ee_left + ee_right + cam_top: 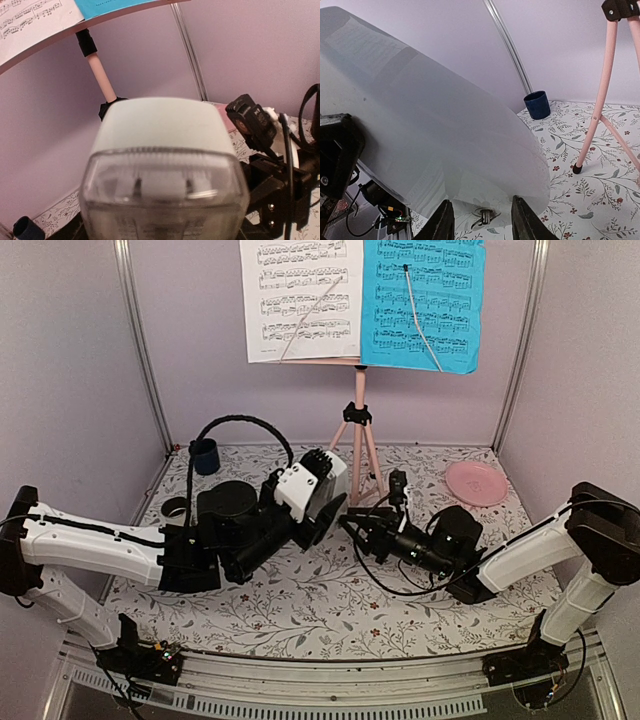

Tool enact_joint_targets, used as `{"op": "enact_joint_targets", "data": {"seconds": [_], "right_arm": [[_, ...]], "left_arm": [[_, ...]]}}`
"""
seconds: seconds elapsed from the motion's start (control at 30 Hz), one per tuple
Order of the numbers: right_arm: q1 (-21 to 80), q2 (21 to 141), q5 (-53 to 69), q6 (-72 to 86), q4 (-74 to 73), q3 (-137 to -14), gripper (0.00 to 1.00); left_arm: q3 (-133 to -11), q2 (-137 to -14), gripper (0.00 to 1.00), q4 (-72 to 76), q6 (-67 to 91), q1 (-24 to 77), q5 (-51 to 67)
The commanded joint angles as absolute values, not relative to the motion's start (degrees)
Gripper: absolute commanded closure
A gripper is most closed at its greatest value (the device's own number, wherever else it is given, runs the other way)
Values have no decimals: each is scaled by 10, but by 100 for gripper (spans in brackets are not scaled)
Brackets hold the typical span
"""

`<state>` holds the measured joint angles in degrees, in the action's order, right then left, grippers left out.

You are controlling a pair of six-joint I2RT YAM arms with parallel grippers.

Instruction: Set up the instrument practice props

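Metronome [420, 125] held up by left arm [100, 540], edge between spread right fingers [527, 220].

Sheets [300, 300] on stand [358, 420] — metronome [312, 490] tilted

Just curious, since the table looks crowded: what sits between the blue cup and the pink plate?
The top view shows the white metronome and the pink stand's tripod legs there.

Floral table [300, 605]: pink stand [358, 430], blue cup [204, 456], pink plate [476, 483].
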<state>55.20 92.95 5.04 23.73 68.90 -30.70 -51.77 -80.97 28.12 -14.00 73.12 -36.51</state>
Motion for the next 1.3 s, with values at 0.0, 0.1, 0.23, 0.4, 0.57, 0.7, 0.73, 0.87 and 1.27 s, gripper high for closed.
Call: {"op": "enact_joint_targets", "data": {"seconds": [0.0, 0.1, 0.23, 0.4, 0.57, 0.7, 0.73, 0.87, 1.27], "right_arm": [[563, 920, 33, 233, 659, -329, 60], [568, 924, 21, 234, 643, -329, 65], [570, 920, 10, 240, 624, -328, 72], [572, 918, 18, 242, 606, -332, 66], [582, 917, 18, 244, 606, -332, 61], [585, 912, 15, 246, 605, -331, 60], [586, 910, 15, 245, 604, -331, 59], [586, 910, 5, 242, 603, -328, 61], [586, 914, -30, 256, 573, -334, 77]], "left_arm": [[-535, -798, 89, 330, -150, 740, -354], [-537, -798, 89, 330, -153, 740, -357], [-538, -797, 89, 330, -153, 740, -359], [-539, -801, 89, 328, -154, 739, -360], [-541, -805, 90, 329, -153, 740, -360], [-542, -804, 90, 327, -154, 740, -361], [-542, -804, 90, 328, -155, 740, -360], [-542, -804, 90, 329, -155, 740, -359], [-541, -799, 90, 332, -153, 740, -358]]}}
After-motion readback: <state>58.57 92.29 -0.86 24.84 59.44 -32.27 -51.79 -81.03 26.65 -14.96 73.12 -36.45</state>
